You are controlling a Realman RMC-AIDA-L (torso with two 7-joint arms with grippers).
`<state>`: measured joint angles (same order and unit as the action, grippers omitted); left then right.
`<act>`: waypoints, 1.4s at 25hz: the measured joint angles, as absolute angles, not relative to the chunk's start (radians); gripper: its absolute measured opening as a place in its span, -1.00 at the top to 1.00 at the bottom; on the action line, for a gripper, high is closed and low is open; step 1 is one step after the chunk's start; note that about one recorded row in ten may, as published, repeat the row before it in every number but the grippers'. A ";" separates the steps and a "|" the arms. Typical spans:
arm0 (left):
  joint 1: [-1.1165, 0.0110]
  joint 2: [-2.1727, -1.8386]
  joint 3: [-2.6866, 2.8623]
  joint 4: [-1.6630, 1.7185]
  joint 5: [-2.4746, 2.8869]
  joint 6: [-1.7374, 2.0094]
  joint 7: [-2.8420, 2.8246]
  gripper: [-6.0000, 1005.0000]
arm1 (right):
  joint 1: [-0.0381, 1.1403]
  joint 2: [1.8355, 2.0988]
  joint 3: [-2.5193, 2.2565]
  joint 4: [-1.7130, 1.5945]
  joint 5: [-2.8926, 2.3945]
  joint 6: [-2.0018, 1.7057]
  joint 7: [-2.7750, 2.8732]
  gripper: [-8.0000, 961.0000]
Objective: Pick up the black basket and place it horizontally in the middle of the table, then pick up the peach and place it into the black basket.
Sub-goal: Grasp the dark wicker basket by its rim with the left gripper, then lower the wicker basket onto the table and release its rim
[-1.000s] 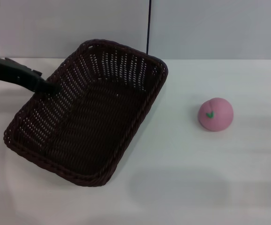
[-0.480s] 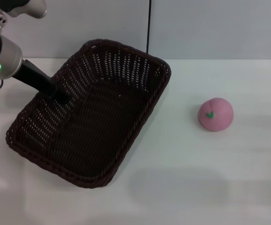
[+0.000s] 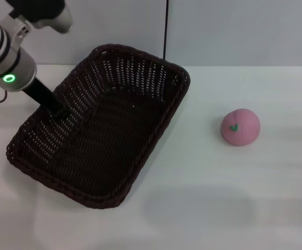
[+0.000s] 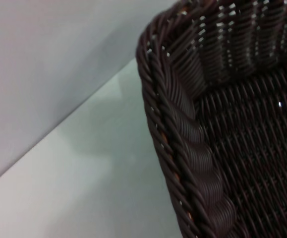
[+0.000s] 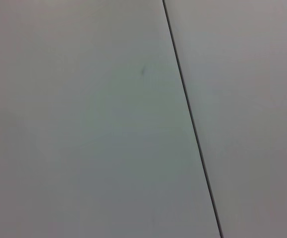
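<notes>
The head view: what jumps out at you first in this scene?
A big black basket sits at a slant on the left of the white table, dominating the view. The left gripper reaches down at its left rim. Off to the right, apart from the basket, lies a small pink peach.

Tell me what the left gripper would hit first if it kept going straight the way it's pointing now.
Probably the black basket: the left gripper points down and rightward at its left long wall, already at the rim, so the woven wall or floor comes first. Depth is unclear.
</notes>
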<state>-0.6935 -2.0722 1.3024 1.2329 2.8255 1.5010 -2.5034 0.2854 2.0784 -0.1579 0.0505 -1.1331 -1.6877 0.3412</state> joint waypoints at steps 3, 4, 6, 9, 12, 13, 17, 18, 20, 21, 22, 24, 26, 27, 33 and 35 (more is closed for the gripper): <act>-0.694 -2.071 1.338 1.236 2.829 1.499 -2.493 0.06 | 0.287 2.078 -0.158 0.049 -1.133 -1.679 0.340 -0.14; -0.695 -2.071 1.343 1.241 2.832 1.498 -2.492 0.20 | 0.287 2.078 -0.158 0.049 -1.133 -1.679 0.340 -0.14; -0.696 -2.071 1.346 1.262 2.846 1.497 -2.490 0.34 | 0.290 2.078 -0.158 0.047 -1.133 -1.669 0.339 -0.14; -0.697 -2.071 1.348 1.274 2.850 1.498 -2.481 0.36 | 0.294 2.077 -0.158 0.047 -1.133 -1.661 0.339 -0.14; -0.700 -2.071 1.353 1.285 2.849 1.502 -2.440 0.37 | 0.299 2.078 -0.158 0.046 -1.133 -1.652 0.339 -0.13; -0.703 -2.071 1.353 1.287 2.847 1.503 -2.427 0.37 | 0.300 2.078 -0.158 0.046 -1.133 -1.650 0.339 -0.13; -0.731 -2.073 1.356 1.287 2.833 1.519 -2.332 0.38 | 0.301 2.079 -0.158 0.046 -1.135 -1.649 0.342 -0.13; -0.740 -2.074 1.360 1.285 2.832 1.523 -2.307 0.38 | 0.301 2.079 -0.158 0.046 -1.136 -1.649 0.343 -0.13; -0.754 -2.076 1.371 1.283 2.831 1.524 -2.270 0.39 | 0.302 2.079 -0.158 0.046 -1.138 -1.649 0.345 -0.13; -0.767 -2.077 1.391 1.286 2.825 1.524 -2.233 0.39 | 0.302 2.079 -0.158 0.046 -1.138 -1.649 0.345 -0.13; -0.767 -2.077 1.391 1.286 2.825 1.524 -2.233 0.39 | 0.302 2.079 -0.158 0.046 -1.138 -1.649 0.345 -0.13; -0.779 -2.078 1.407 1.292 2.819 1.524 -2.192 0.39 | 0.301 2.079 -0.158 0.046 -1.138 -1.649 0.345 -0.13; -0.792 -2.078 1.429 1.299 2.817 1.526 -2.102 0.40 | 0.297 2.079 -0.158 0.047 -1.138 -1.648 0.345 -0.12; -0.792 -2.078 1.429 1.299 2.817 1.526 -2.102 0.40 | 0.297 2.079 -0.158 0.047 -1.138 -1.648 0.345 -0.12; -0.794 -2.079 1.464 1.325 2.824 1.490 -1.936 0.40 | 0.293 2.079 -0.158 0.048 -1.135 -1.636 0.346 -0.12; -0.796 -2.079 1.461 1.329 2.822 1.472 -1.887 0.41 | 0.294 2.079 -0.158 0.048 -1.135 -1.636 0.346 -0.12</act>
<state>-0.7963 -2.0786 1.4610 1.3287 2.8217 1.4715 -1.8870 0.2940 2.0785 -0.1580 0.0484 -1.1347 -1.6356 0.3456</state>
